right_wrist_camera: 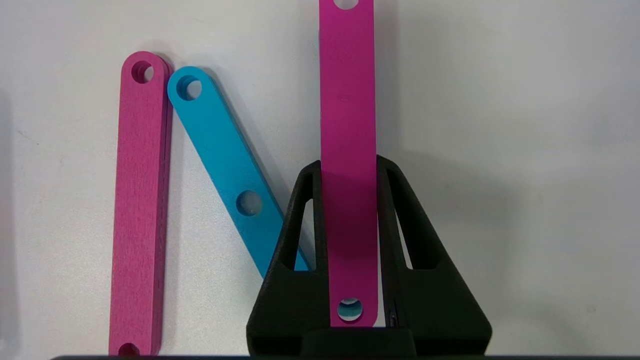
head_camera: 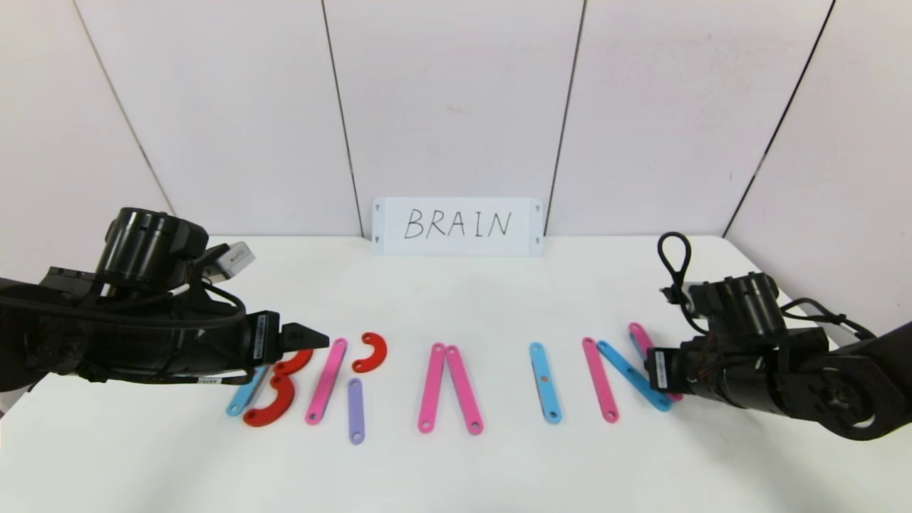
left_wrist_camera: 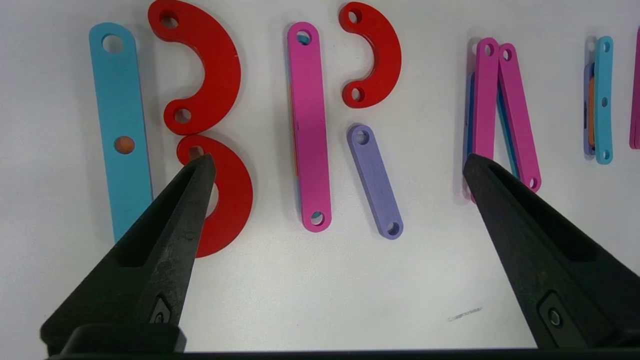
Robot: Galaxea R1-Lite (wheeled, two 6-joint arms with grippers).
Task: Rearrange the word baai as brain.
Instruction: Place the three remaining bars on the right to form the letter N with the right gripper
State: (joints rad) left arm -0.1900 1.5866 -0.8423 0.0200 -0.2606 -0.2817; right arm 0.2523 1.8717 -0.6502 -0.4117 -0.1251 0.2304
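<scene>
Letters lie in a row across the white table (head_camera: pixel 456 470), in front of the card (head_camera: pixel 457 226) reading BRAIN.

From the robot's left:
- B: blue bar (left_wrist_camera: pixel 121 125), two red curves (left_wrist_camera: pixel 207 65).
- R: pink bar (left_wrist_camera: pixel 309 125), red curve (left_wrist_camera: pixel 375 55), lilac bar (left_wrist_camera: pixel 376 181) slanting, apart from the curve.
- A: two pink bars (head_camera: pixel 449 388) meeting at the far ends, no crossbar.
- I: single blue bar (head_camera: pixel 545 382).
- N: pink bar (right_wrist_camera: pixel 140 200), blue diagonal (right_wrist_camera: pixel 225 165), pink upright (right_wrist_camera: pixel 348 125).

Right gripper (right_wrist_camera: pixel 348 170): fingers closed on the N's pink upright, partly covering the diagonal's near end.

Left gripper (left_wrist_camera: pixel 335 165): fingers wide, above the B and R, one tip over the lower red curve (left_wrist_camera: pixel 232 195).
</scene>
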